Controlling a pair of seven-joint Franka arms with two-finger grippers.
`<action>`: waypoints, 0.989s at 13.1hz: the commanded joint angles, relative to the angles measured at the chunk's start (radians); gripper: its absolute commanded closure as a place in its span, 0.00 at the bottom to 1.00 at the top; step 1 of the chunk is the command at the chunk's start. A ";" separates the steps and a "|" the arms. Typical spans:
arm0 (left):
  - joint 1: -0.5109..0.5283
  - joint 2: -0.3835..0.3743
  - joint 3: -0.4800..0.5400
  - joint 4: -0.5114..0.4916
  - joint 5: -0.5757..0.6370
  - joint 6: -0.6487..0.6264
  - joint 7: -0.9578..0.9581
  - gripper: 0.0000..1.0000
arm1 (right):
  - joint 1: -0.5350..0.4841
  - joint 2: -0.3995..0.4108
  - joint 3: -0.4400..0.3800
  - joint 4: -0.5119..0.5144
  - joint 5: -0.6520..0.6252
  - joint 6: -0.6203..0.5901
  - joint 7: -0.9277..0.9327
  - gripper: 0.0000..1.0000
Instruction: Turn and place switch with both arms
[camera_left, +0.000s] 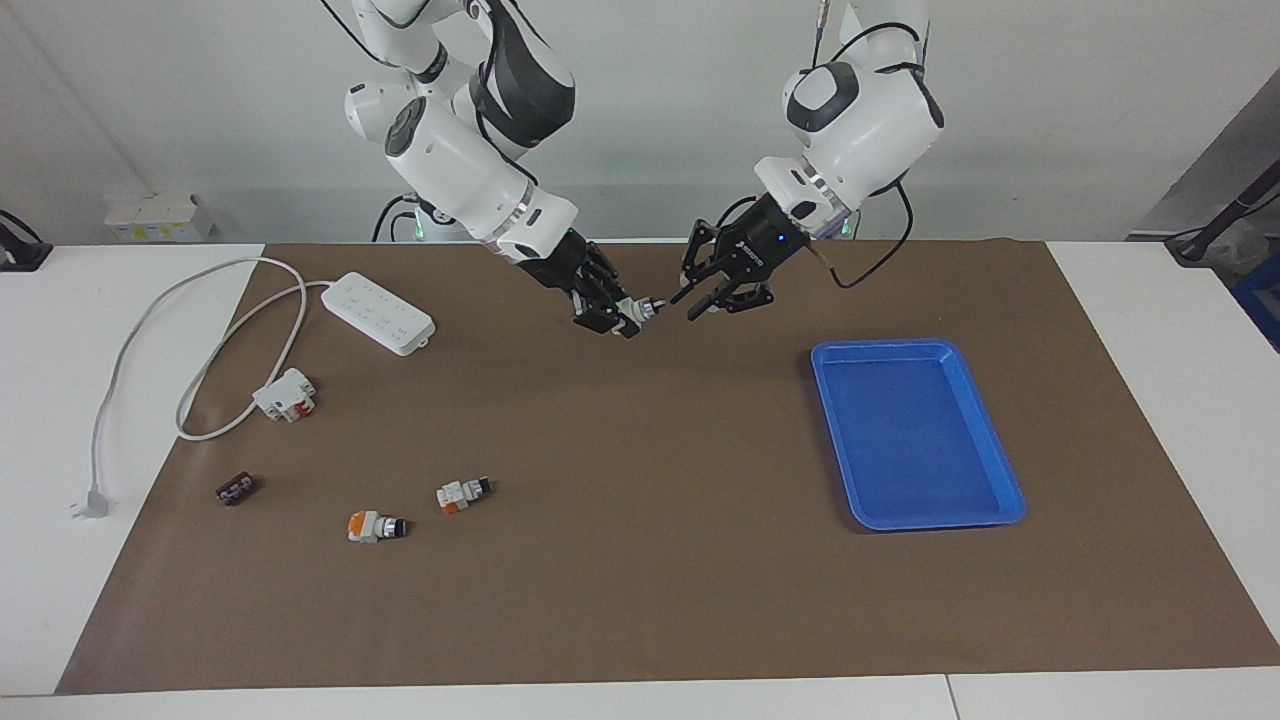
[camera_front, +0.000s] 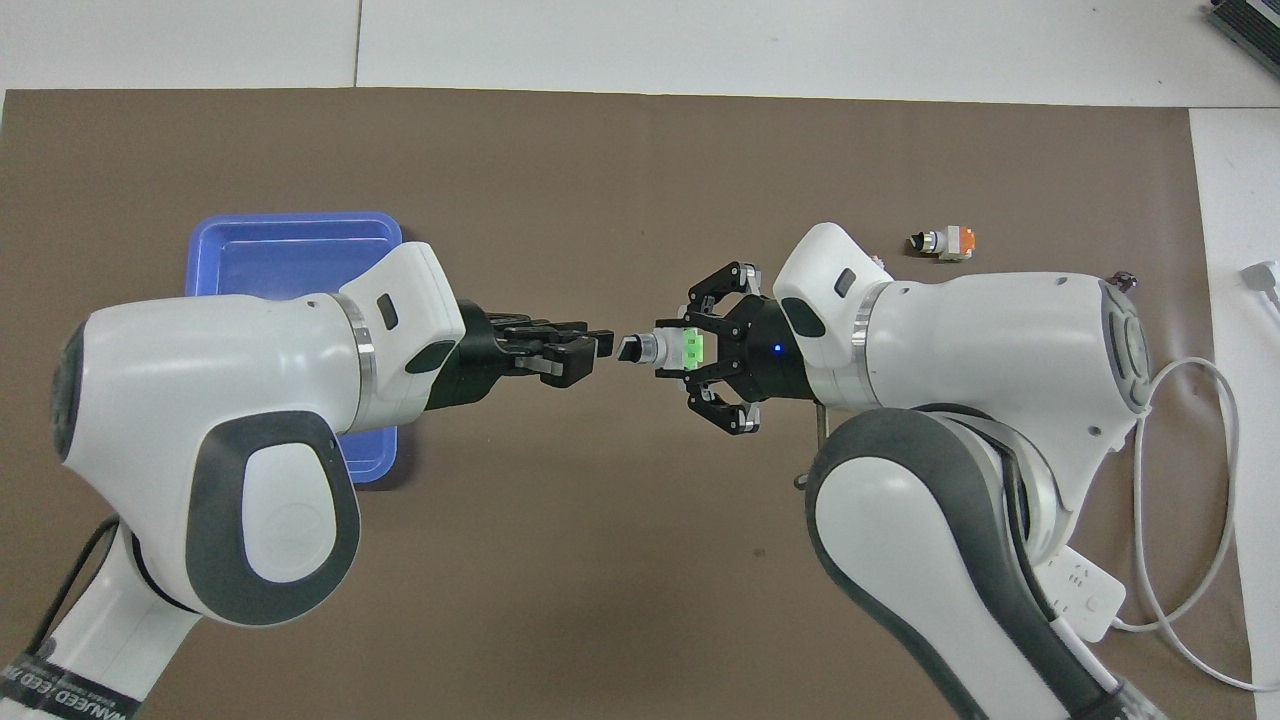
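The switch (camera_front: 672, 348) is held in the air over the middle of the mat. Its bright green patch faces up and its black knob end points toward the left arm. My right gripper (camera_front: 690, 348) is shut on its white body, also seen in the facing view as right gripper (camera_left: 610, 315) and switch (camera_left: 632, 312). My left gripper (camera_front: 598, 348) hangs level with the knob, a small gap away, and touches nothing. In the facing view the left gripper (camera_left: 712, 300) has its fingers slightly apart and empty.
A blue tray (camera_left: 910, 430) lies toward the left arm's end. Toward the right arm's end are a power strip (camera_left: 378, 313) with its cable, a white-and-red block (camera_left: 285, 394), a small black part (camera_left: 235, 489) and two orange switches (camera_left: 375, 525), (camera_left: 462, 493).
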 joint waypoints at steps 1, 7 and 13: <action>-0.033 -0.037 0.004 -0.039 -0.075 0.026 0.087 0.67 | -0.004 -0.013 0.011 -0.015 0.026 0.023 0.013 1.00; -0.027 -0.044 0.006 -0.040 -0.105 0.018 0.339 0.68 | -0.005 -0.013 0.011 -0.014 0.026 0.023 0.016 1.00; -0.036 -0.033 0.008 -0.039 -0.102 -0.010 0.411 0.68 | -0.004 -0.013 0.011 -0.015 0.026 0.021 0.021 1.00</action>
